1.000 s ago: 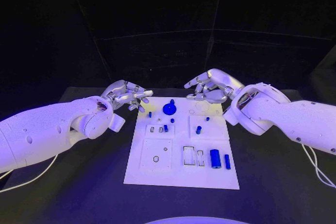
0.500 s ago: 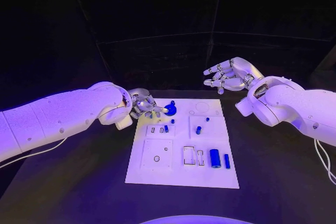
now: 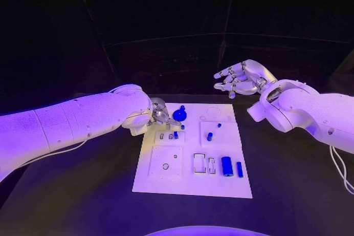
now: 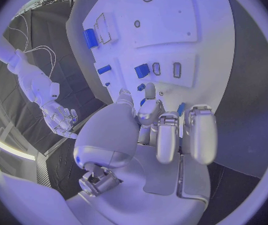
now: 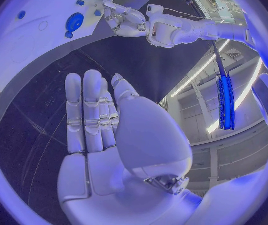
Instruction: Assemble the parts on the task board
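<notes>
The task board (image 3: 193,182) is a white rectangular plate lying flat on the black table, its long side running away from the robot. Several recessed panels and slots are seen on its surface. A round blue part with a knob (image 3: 180,113) stands near the far edge, left of centre. One small blue part is set in the left middle panel. A short blue peg (image 3: 209,136) and a smaller blue peg (image 3: 218,125) stand in the right middle panel. On the near right, a thick blue cylinder (image 3: 227,166) and a thinner blue rod (image 3: 239,169) lie side by side, parallel to the board's long edge.
</notes>
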Available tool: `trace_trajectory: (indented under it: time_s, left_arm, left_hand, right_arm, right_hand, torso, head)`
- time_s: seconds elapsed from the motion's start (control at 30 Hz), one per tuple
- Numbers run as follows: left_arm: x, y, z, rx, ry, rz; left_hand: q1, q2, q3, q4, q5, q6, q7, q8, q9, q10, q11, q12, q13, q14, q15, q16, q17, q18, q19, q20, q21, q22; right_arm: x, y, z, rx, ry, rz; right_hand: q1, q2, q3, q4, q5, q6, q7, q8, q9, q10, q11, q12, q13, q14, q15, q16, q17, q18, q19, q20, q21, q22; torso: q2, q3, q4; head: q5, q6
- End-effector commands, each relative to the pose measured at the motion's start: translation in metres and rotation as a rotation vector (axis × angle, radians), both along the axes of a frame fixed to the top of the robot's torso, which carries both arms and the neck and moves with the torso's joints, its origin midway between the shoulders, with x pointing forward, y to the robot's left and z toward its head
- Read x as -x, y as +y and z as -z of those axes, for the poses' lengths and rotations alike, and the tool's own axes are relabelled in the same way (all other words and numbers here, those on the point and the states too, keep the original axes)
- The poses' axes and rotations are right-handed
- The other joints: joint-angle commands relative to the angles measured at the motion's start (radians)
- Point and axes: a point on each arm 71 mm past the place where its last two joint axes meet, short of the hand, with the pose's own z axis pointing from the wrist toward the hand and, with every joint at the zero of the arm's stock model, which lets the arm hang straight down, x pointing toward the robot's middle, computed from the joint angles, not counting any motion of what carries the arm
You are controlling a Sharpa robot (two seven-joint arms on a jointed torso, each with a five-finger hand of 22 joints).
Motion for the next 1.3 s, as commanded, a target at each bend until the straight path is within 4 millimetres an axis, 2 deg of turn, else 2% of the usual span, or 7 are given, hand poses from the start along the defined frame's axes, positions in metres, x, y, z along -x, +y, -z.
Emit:
trace_trajectory:
  time_s: [0.03, 0.4, 0.57, 0.93, 1.3]
  left_arm:
    - [0.0, -0.001, 0.002, -0.086, 0.029, 0.009]
    - [-0.001, -0.012, 0.007, -0.118, 0.057, 0.037]
    - [-0.001, -0.016, 0.008, -0.124, 0.065, 0.049]
    - [0.0, -0.021, 0.009, -0.138, 0.083, 0.071]
    - [0.0, -0.026, 0.009, -0.131, 0.082, 0.087]
  left_hand:
    - [-0.005, 0.007, -0.008, 0.0, 0.001, -0.009, 0.001, 0.009, 0.008, -0.005, -0.001, 0.006, 0.004, 0.104, -0.007, 0.003, 0.263, -0.017, 0.04, -0.007, 0.006, 0.029]
    - [-0.004, 0.012, -0.014, -0.002, 0.001, -0.018, 0.0, 0.021, 0.022, -0.006, -0.001, 0.011, 0.009, 0.104, -0.007, 0.003, 0.263, -0.017, 0.04, -0.006, 0.008, 0.031]
    - [0.0, 0.013, -0.015, -0.004, 0.001, -0.021, 0.0, 0.025, 0.027, -0.007, -0.001, 0.012, 0.01, 0.104, -0.007, 0.003, 0.263, -0.018, 0.04, -0.006, 0.008, 0.033]
    - [0.019, 0.018, -0.013, -0.012, 0.001, -0.03, 0.0, 0.038, 0.043, -0.008, -0.002, 0.016, 0.015, 0.104, -0.007, 0.003, 0.263, -0.018, 0.04, -0.006, 0.011, 0.038]
    - [0.045, 0.026, -0.005, -0.026, 0.001, -0.04, 0.0, 0.05, 0.06, -0.008, -0.002, 0.02, 0.02, 0.104, -0.007, 0.003, 0.263, -0.018, 0.039, -0.006, 0.012, 0.041]
  right_arm:
    - [0.0, 0.001, -0.002, 0.002, -0.005, -0.002]
    - [-0.002, 0.004, -0.001, 0.006, 0.005, -0.008]
    - [-0.003, 0.006, 0.0, 0.007, 0.007, -0.01]
    - [-0.004, 0.008, 0.001, 0.009, 0.012, -0.016]
    - [-0.005, 0.01, 0.001, 0.011, 0.017, -0.019]
  right_hand:
    - [-0.003, -0.006, 0.002, 0.007, 0.005, 0.008, -0.001, 0.007, 0.001, 0.007, -0.003, -0.007, -0.002, 0.008, 0.003, -0.008, -0.001, 0.014, 0.005, 0.0, -0.005, -0.002]
    - [-0.006, -0.007, 0.001, 0.009, 0.011, 0.008, -0.001, 0.008, 0.0, 0.006, -0.003, -0.007, -0.005, 0.01, 0.003, -0.012, -0.002, 0.016, 0.002, 0.0, -0.016, -0.014]
    - [-0.007, -0.008, 0.0, 0.01, 0.012, 0.007, -0.001, 0.007, 0.0, 0.006, -0.003, -0.008, -0.006, 0.01, 0.003, -0.014, -0.002, 0.017, -0.001, 0.0, -0.021, -0.02]
    - [-0.008, -0.008, 0.0, 0.012, 0.015, 0.006, -0.001, 0.007, 0.0, 0.005, -0.003, -0.009, -0.009, 0.011, 0.003, -0.018, -0.002, 0.018, -0.003, 0.0, -0.028, -0.028]
    - [-0.01, -0.008, 0.0, 0.013, 0.017, 0.005, 0.0, 0.007, 0.0, 0.004, -0.002, -0.009, -0.01, 0.011, 0.003, -0.02, -0.002, 0.018, -0.005, 0.0, -0.033, -0.033]
  torso:
    - [0.001, -0.0007, -0.0007]
    - [0.002, -0.0027, -0.0001]
    - [0.001, -0.0018, 0.0016]
    - [0.0, -0.0014, 0.0005]
    - [0.0, -0.0005, 0.0015]
  head:
    - [-0.001, -0.003]
    - [-0.004, -0.012]
    - [-0.006, -0.016]
    - [-0.005, -0.025]
    - [-0.007, -0.029]
